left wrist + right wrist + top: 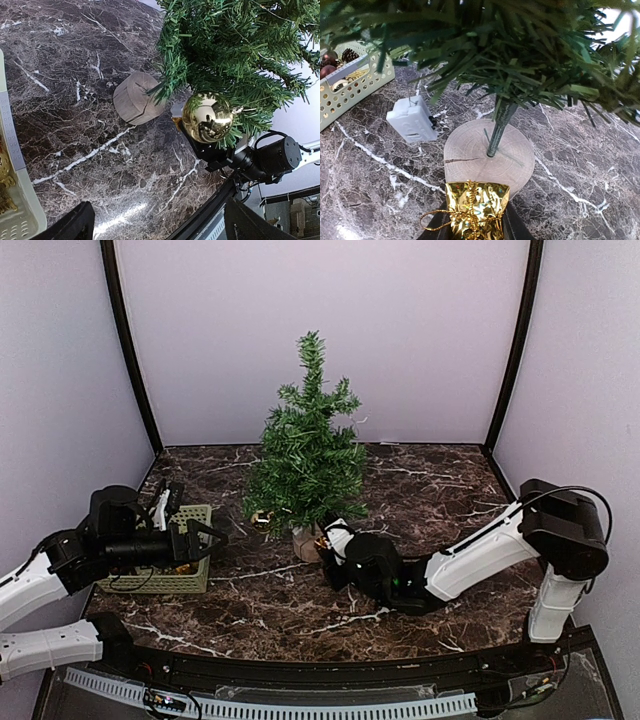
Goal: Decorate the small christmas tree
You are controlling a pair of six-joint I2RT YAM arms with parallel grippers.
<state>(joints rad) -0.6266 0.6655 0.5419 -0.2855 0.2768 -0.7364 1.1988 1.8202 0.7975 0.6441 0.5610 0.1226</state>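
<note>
Left arm (40, 590): white shells between bulky black joints.
Right arm (480, 555): white shells, large black motor housings.
Left gripper (212, 540): black, with two plain dark fingers.
Right gripper (325, 545): black body, with a white part by the tip.
Cable (575, 490): thin and black, arching over the right arm's joint.

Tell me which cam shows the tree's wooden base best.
Right wrist: the wooden base sits mid-frame, top face, crack and trunk joint clear; the gold gift ornament in the right hand covers only its near edge. Left wrist shows it side-on, partly behind a branch. Top external shows just a sliver under the branches.
</note>
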